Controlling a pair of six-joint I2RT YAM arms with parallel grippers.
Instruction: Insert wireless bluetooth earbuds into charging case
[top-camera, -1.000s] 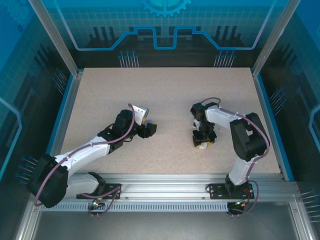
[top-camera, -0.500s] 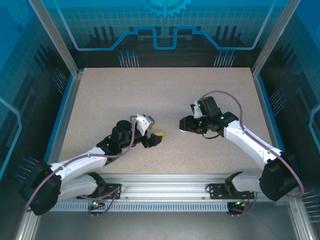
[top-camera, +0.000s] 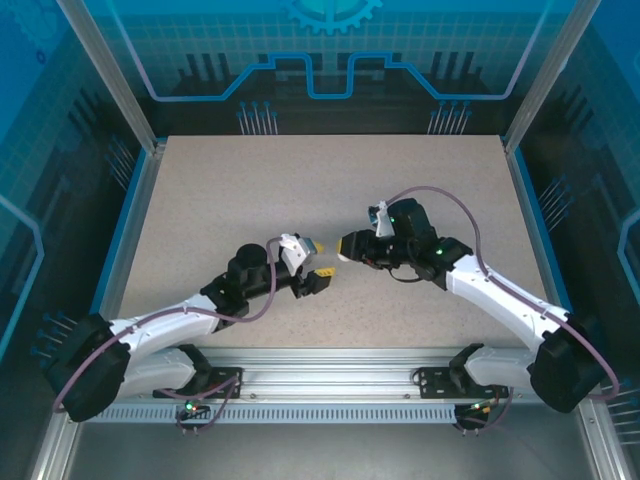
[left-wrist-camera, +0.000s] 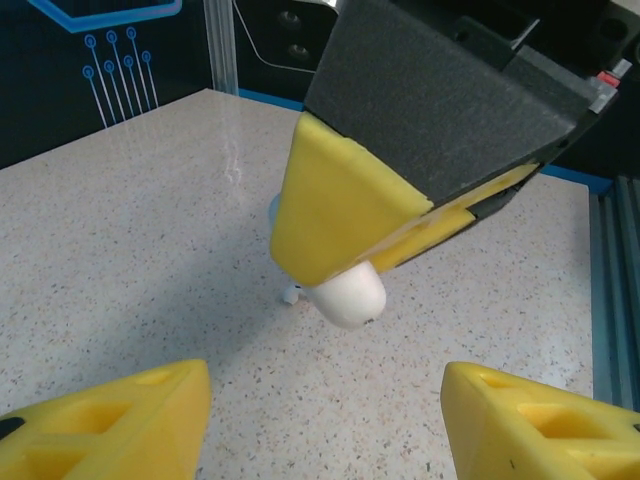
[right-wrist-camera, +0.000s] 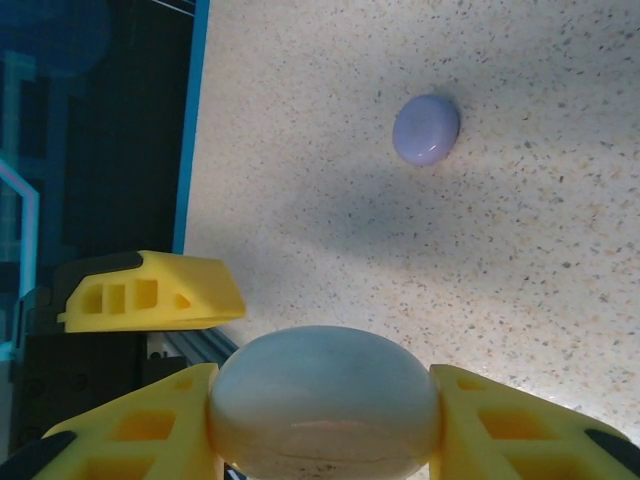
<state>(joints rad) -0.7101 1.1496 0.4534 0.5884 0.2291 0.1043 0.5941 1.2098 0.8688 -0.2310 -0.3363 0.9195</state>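
My right gripper (right-wrist-camera: 325, 405) is shut on a white, rounded charging case (right-wrist-camera: 325, 400), one yellow finger on each side. In the left wrist view the same case (left-wrist-camera: 346, 295) pokes out below the right gripper's yellow fingers (left-wrist-camera: 335, 215), held above the table. A tiny white earbud (left-wrist-camera: 290, 293) lies on the table just behind it. My left gripper (left-wrist-camera: 325, 390) is open with nothing between its fingers, and it faces the case from close by. From above, the left gripper (top-camera: 321, 258) and right gripper (top-camera: 348, 245) nearly meet at mid-table.
A pale purple round case (right-wrist-camera: 426, 129) lies closed on the speckled table (top-camera: 330, 180), beyond the held case. A blue rim (right-wrist-camera: 188, 120) and a metal rail border the table. One finger of the left gripper (right-wrist-camera: 150, 292) shows beside the held case.
My right arm has swung left from mid-right of the table, carrying the white case up to the left gripper. The left gripper has shifted right and its jaws have narrowed somewhat.
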